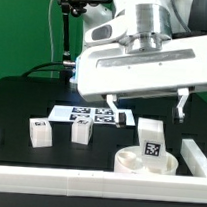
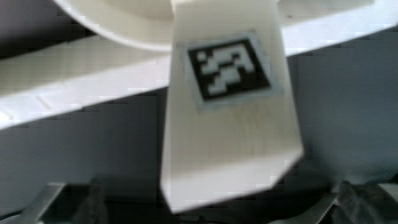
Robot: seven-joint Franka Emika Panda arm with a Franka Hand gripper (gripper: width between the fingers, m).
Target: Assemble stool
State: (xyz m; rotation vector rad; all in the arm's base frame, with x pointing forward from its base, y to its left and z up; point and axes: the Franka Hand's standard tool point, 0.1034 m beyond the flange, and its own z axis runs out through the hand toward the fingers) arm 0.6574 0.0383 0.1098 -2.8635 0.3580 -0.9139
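The stool's round white seat (image 1: 137, 164) lies flat near the front rail on the exterior view's right. One tagged white leg (image 1: 151, 138) stands upright on it. My gripper (image 1: 147, 103) hangs just above that leg, open, a finger out to each side and touching nothing. In the wrist view the leg (image 2: 222, 100) runs up the middle to the seat (image 2: 125, 25). My fingertips (image 2: 54, 205) stand well clear of both its sides. Two loose legs (image 1: 39, 132) (image 1: 82, 130) stand on the black table at the exterior view's left.
The marker board (image 1: 91, 116) lies flat behind the loose legs. White border rails run along the front (image 1: 86, 183) and the exterior view's right (image 1: 198, 158). A rail (image 2: 71, 95) also crosses the wrist view behind the leg. A black stand (image 1: 65, 29) rises at the back.
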